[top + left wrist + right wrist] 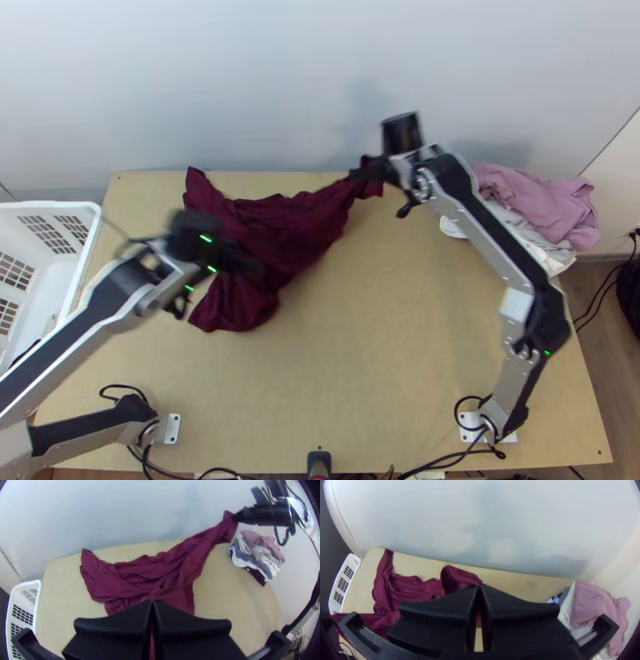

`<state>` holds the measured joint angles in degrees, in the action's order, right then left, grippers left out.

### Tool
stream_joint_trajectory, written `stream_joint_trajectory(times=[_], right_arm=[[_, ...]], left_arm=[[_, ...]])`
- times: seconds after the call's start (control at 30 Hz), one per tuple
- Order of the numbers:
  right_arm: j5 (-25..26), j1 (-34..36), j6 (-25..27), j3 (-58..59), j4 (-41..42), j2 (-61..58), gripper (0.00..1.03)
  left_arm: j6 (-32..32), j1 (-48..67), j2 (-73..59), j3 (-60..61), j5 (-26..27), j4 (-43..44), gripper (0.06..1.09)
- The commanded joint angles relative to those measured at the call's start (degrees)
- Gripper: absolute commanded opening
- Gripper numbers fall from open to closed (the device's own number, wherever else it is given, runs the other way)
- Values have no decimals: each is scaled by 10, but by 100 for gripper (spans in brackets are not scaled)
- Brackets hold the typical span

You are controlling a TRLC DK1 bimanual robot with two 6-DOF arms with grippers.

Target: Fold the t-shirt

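Observation:
The dark red t-shirt (276,232) lies bunched over the table's left and middle part, one portion lifted and stretched toward the back right. My left gripper (252,266) is over the cloth's front part; in the left wrist view the same gripper (152,601) is shut, with cloth at its tips and between its fingers. At the raised right end is my right gripper (356,173), shut on the shirt. The right wrist view has this gripper (479,586) with a flap of the shirt (458,577) at its tips. The shirt's exact layers are hidden in the folds.
A white basket (90,240) stands at the table's left edge. A pile of clothes with a pink piece (536,200) on top lies at the back right, beside the right arm. A pale wall (264,88) rises behind the table. Bare wood (384,344) shows at the middle front.

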<state>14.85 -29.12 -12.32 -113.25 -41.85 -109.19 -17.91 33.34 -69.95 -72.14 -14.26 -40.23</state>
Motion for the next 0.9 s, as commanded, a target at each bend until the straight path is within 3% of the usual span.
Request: stream_joint_trajectory(times=[0.0,0.23,0.33,0.67,0.87], right_arm=[[20,41,9,1,3,86,3],[47,79,27,6,21,182,3],[66,93,42,18,55,230,3],[97,91,137,62,143,385,3],[116,62,205,93,185,473,3]], left_arm=[[40,-151,43,-88,40,-35,10],[75,-299,37,-208,108,-53,10],[74,-340,25,-258,114,-55,10],[86,-350,29,-420,116,-62,10],[98,-349,52,-503,199,-163,10]])
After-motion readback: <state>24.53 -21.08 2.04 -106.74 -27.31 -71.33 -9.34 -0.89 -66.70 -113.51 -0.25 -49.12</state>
